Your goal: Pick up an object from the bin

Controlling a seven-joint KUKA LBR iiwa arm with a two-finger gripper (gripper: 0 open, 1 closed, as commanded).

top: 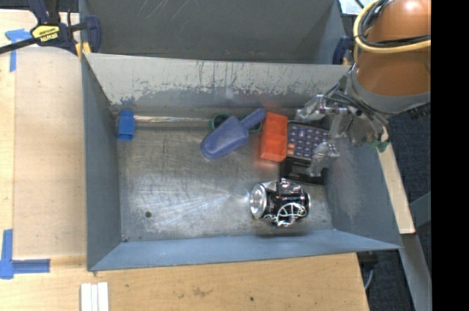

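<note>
I see the grey bin point(102, 177) with the arm point(392, 53) in from the right. Gripper point(321, 132) sits low at the right side, over the right edge of a dark calculator point(300, 141) with pale keys. I can't tell if it's apart or together. A blue scoop point(229, 136) lies mid-bin near the back wall. A crushed can point(280, 203) lies in front of the calculator. An orange block point(273, 137) touches the calculator's left side. A small blue block point(126, 125) is far left.
</note>
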